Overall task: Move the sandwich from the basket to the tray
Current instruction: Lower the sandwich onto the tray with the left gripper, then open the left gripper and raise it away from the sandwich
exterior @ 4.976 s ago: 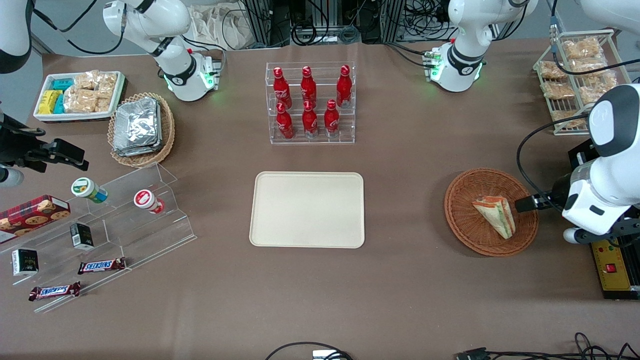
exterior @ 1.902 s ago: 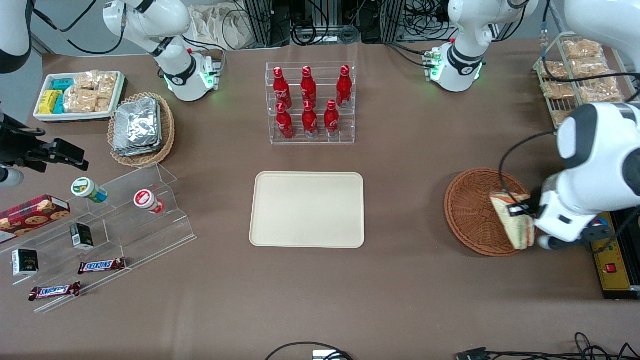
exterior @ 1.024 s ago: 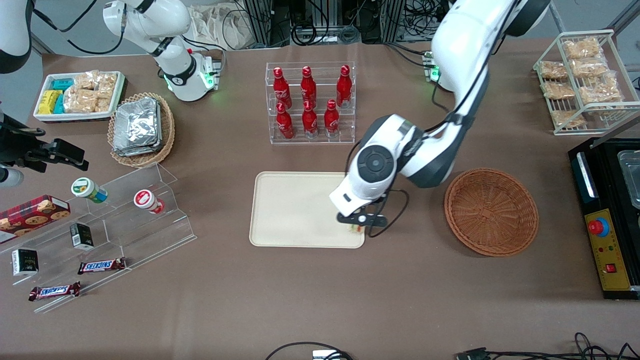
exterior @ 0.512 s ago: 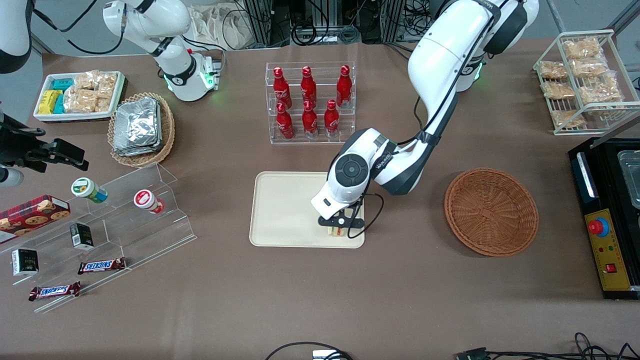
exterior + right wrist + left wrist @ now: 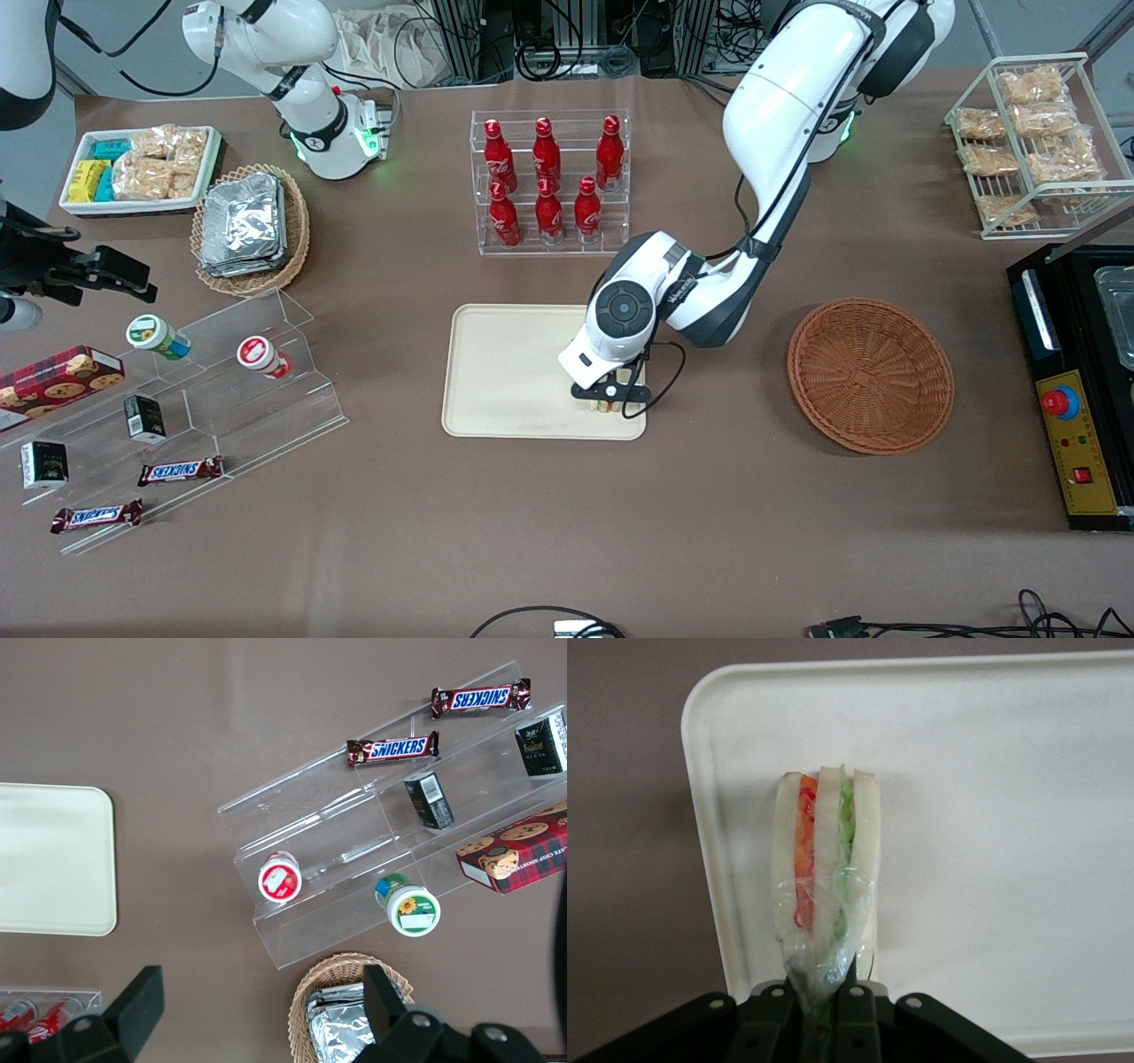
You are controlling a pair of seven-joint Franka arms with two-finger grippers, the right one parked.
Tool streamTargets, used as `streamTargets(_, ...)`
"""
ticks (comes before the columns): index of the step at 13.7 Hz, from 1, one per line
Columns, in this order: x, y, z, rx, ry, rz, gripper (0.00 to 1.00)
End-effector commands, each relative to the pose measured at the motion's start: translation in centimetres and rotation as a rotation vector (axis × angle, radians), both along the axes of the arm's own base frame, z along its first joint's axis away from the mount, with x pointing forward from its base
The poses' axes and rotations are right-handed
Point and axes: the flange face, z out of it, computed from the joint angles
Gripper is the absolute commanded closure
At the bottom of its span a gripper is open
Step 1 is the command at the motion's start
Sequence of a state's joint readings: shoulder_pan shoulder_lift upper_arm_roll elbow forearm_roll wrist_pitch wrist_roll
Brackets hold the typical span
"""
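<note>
The sandwich (image 5: 826, 868), a clear-wrapped wedge of pale bread with orange, red and green layers, stands on edge on the cream tray (image 5: 992, 815). It is close to the tray's rim on the working arm's side. My gripper (image 5: 821, 992) is shut on the sandwich's narrow wrapped end. In the front view the gripper (image 5: 605, 399) is low over the tray (image 5: 496, 372), near the corner closest to the camera, and only a sliver of the sandwich (image 5: 605, 408) shows under it. The reddish-brown basket (image 5: 871, 375) lies toward the working arm's end with nothing in it.
A rack of red bottles (image 5: 549, 182) stands farther from the camera than the tray. Toward the parked arm's end are a clear stepped stand (image 5: 204, 399), a foil-packet basket (image 5: 251, 226) and a white snack bin (image 5: 142, 168). A wire rack (image 5: 1032, 133) and a black appliance (image 5: 1076, 381) are at the working arm's end.
My gripper lifted the sandwich out of the basket and carried it over to the tray. In the last half second it barely shifted and stays low over the tray.
</note>
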State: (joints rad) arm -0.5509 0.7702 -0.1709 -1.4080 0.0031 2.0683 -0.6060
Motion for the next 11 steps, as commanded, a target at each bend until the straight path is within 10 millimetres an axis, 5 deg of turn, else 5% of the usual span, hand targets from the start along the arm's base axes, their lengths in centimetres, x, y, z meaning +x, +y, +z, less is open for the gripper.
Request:
streamTargets(1, 0.1, 0.5, 1.7, 0.016, 0.002, -0.006, 0.00)
streamTargets(3, 0.5, 0.9, 4.2, 0.004, -0.021, 0.004, 0.00)
streamTargets(6, 1.7, 4.3, 8.5, 0.021, -0.007, 0.045, 0.00)
streamTargets(10, -1.5, 13.4, 11.9, 0.049, -0.019, 0.111, 0.00)
streamTargets(11, -2.6, 14.3, 13.3, 0.051, -0.027, 0.098, 0.00)
